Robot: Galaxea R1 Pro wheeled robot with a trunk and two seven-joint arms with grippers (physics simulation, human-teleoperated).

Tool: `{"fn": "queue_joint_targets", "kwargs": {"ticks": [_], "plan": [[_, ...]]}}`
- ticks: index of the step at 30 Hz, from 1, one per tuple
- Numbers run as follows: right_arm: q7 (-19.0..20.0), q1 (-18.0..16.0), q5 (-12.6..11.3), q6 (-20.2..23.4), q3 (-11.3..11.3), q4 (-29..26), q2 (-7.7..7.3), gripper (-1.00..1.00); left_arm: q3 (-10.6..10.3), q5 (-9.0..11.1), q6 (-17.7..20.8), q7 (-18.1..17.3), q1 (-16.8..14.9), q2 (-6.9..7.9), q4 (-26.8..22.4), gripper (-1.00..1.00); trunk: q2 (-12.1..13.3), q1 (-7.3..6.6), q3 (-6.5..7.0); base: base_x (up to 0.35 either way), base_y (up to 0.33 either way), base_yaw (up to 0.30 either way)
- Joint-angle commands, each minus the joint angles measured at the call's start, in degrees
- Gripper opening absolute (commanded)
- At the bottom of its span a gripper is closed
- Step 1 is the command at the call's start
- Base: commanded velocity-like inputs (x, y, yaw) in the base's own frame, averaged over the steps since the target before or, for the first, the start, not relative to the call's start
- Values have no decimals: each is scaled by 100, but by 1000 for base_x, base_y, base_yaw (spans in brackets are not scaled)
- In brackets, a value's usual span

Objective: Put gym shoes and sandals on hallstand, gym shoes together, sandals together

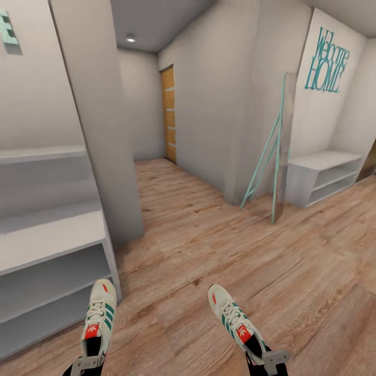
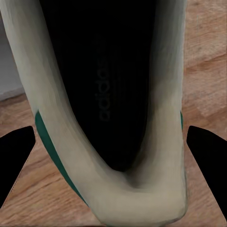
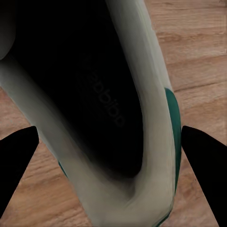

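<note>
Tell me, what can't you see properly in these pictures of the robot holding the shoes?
- Head view: the heels of the left gym shoe and right gym shoe, hidden by the left gripper and right gripper, themselves cut off by the bottom edge.
- Wrist views: whether the fingers touch the shoe; too close.
- Head view: the hallstand, cut off at the left edge.
- Head view: green letters, cut off.

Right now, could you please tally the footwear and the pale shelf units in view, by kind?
Cream-white low sneakers with green stripes: 2 (left, right)
Dark brown sandals: 0
Pale grey-white open-shelf units: 2 (near left, far right)
Total: 4
</note>
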Motion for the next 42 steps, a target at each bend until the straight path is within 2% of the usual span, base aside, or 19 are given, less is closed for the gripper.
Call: {"fn": "queue_joint_targets", "kwargs": {"ticks": [1,3,7,9,22,31,42], "plan": [[2,-3,60,-22,-44,0,6,-100,54,-44,-83,-15,-3,1,9,-100,-2,-1,-2,0,-1,259],[2,-3,60,-22,-44,0,6,-100,66,-21,-294,-13,30,7,14,-100,-2,-1,5,0,0,259],[2,-3,60,-22,-44,0,6,-100,83,-6,-1021,-11,281,9,7,-100,-2,-1,18,0,0,259],[2,-3,60,-22,-44,0,6,-100,86,-4,-1129,-11,317,9,6,-100,-2,-1,25,0,0,259],[2,-3,60,-22,-44,0,6,-100,114,13,-1249,5,354,8,5,-100,-2,-1,69,0,1,259],[2,-3,60,-22,-44,0,6,-100,121,19,-1241,11,354,4,5,-100,-2,-1,99,-108,166,259],[2,-3,60,-22,-44,0,6,-100,121,14,-1247,7,358,-4,5,-100,-2,-1,136,-18,10,259]]}}
